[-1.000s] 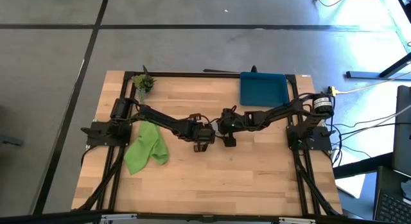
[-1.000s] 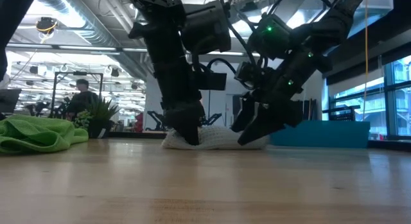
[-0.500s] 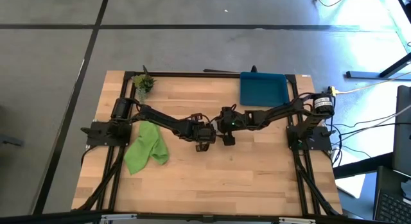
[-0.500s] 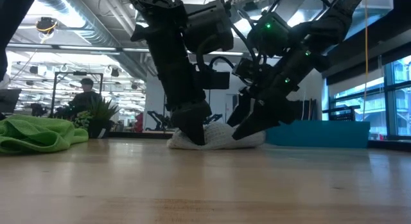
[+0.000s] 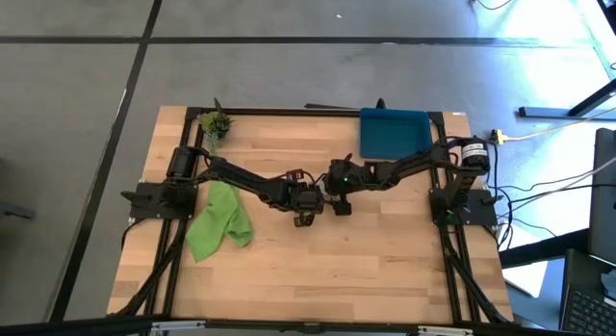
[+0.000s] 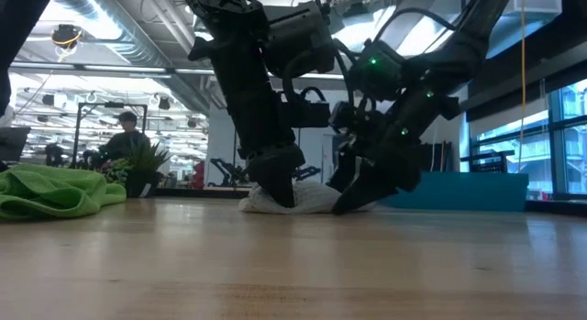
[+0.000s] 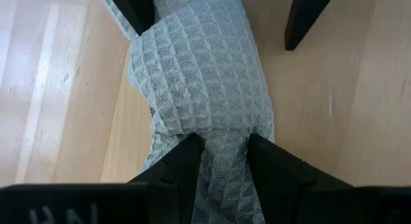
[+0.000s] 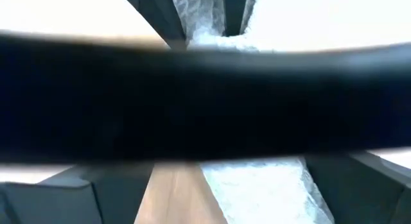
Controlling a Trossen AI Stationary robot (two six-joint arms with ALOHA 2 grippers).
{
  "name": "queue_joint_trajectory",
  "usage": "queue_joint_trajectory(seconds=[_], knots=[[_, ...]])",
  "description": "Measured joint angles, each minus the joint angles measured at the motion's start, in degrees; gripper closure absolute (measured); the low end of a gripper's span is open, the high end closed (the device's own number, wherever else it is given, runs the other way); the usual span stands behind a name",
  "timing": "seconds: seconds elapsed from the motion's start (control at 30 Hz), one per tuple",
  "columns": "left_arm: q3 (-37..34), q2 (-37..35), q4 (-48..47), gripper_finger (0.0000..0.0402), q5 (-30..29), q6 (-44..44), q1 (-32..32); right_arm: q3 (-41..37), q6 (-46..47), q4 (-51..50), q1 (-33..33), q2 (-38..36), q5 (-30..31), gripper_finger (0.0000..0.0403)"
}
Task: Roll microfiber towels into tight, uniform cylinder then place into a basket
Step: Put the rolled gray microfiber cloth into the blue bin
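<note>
The grey towel (image 7: 199, 89), a waffle-weave roll, lies on the wooden table (image 5: 327, 269) at its middle; in the high view both grippers hide it. My left gripper (image 7: 225, 144) is shut on its left end. My right gripper (image 7: 218, 38) is open, its fingers standing on either side of the roll's other end (image 8: 257, 192). In the low view the roll (image 6: 312, 199) shows between my left gripper (image 6: 280, 193) and my right gripper (image 6: 353, 199). The lime green towel (image 5: 219, 220) lies crumpled at the left. The blue basket (image 5: 395, 132) stands at the far right. My left gripper pinches the roll's left end (image 7: 226, 169) between its two fingers, one on each long side. The fingers (image 7: 183, 163) slant down from the table's left and point along the roll. The roll lies on the table. My right gripper: one finger (image 7: 136, 11) meets the towel's outline, and I cannot tell whether it touches.
A small potted plant (image 5: 215, 126) stands at the far left corner. Bare wood stretches along the near half of the table. A dark blurred band (image 8: 205, 95) crosses the right wrist view. A person (image 6: 124, 137) shows in the room behind.
My right gripper has sunk a little and gone toward the table's left, closer to my left gripper along the roll. Its fingers stay apart. The roll stays on the table.
</note>
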Motion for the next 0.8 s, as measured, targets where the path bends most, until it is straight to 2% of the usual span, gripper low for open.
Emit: queue_joint_trajectory(seconds=[0.2, 0.5, 0.7, 0.8], knots=[[0.02, -0.02, 0.06, 0.0276, -0.26, 0.02, -0.04, -0.17, 2.10, 2.61, 0.09, 0.30, -3.32, 0.0018], [0.02, -0.04, 0.13, 0.0276, -0.22, 0.02, -0.04, -0.17, 1.91, 2.01, 0.44, 0.28, -0.62, 0.0024], [0.04, -0.06, 0.06, 0.0276, 0.32, -0.07, -0.11, -0.15, 1.51, 1.68, 0.42, 0.24, -0.30, 0.0075], [0.24, -0.26, -0.03, 0.0276, 5.36, 0.23, 0.01, -0.15, 1.56, 1.07, 0.40, 0.19, -0.24, 0.0120]])
